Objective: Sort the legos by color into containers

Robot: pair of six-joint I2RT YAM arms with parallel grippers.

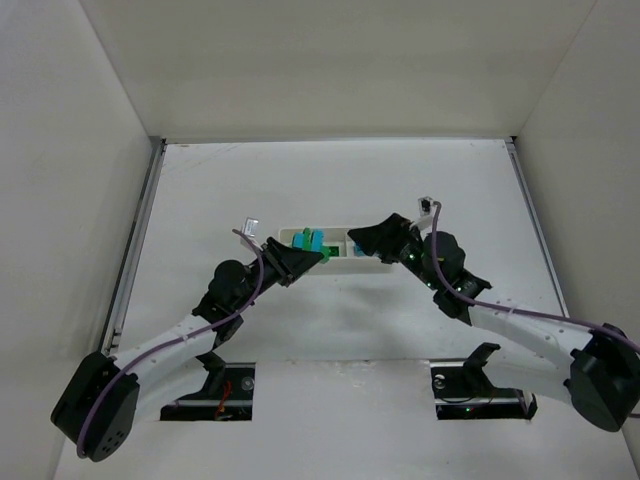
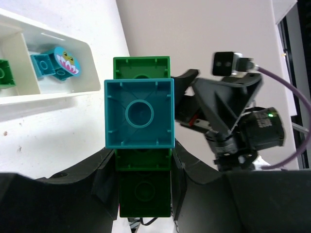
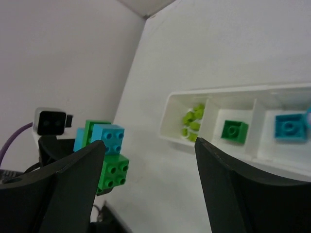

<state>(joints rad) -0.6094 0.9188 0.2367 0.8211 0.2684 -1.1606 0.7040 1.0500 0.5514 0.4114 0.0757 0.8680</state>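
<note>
On the near side of the tray [image 3: 228, 91], the left fingers [image 2: 104, 179] pinch a brick clump [image 2: 140, 113]. It is made of green and blue bricks stuck together, and it is held up off the table [image 1: 340, 330], close to one end of the tray.

The right fingers [image 3: 73, 179] are spread wide with nothing between them. They hang near the tray, facing the clump.

In the tray, some sorting looks done. Small yellow-green bits [image 3: 192, 121] lie in one end box. One green brick [image 3: 234, 130] sits in the middle box. Two blue bricks sit in the other end box.

I see no loose bricks on the table. The clump looks like the last job: pull it apart, then drop green with green and blue with blue.
</note>
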